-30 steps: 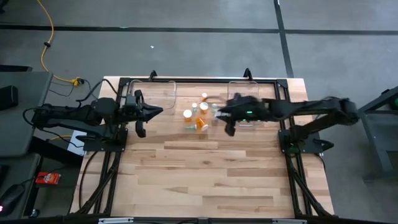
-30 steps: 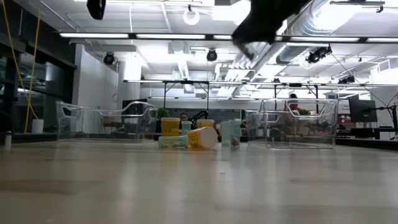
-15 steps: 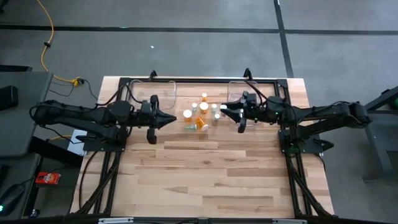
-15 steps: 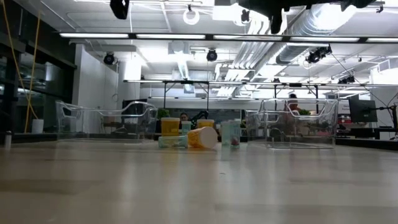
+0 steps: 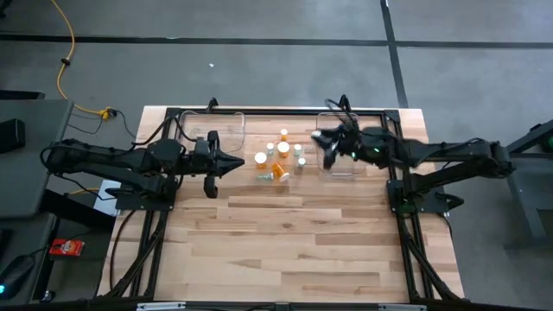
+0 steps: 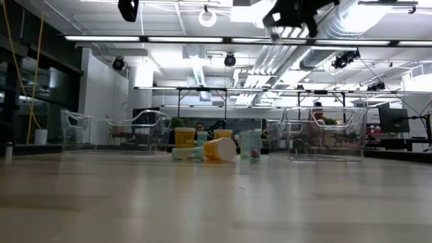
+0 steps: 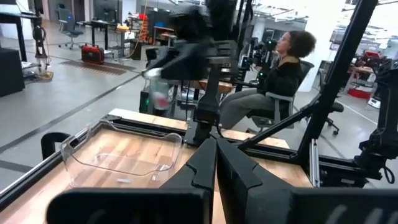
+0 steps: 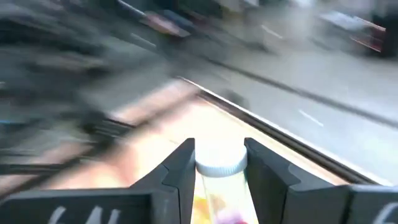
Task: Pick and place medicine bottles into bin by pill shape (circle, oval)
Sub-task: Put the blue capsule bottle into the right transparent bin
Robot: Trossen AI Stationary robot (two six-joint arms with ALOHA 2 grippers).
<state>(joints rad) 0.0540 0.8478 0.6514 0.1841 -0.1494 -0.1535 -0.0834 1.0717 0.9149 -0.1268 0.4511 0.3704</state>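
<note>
From above, the right claw [image 5: 325, 147] hung over the right bin [image 5: 344, 169]; the left claw [image 5: 232, 161], pressed together, pointed at eight counter bottles [image 5: 278, 158]. Right wrist: fingers clamped a white-capped vial [image 8: 219, 186]

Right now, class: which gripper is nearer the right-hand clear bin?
Right. The right gripper hangs over the right bin, holding a clear vial; the left gripper sits beyond the bottle cluster.
</note>
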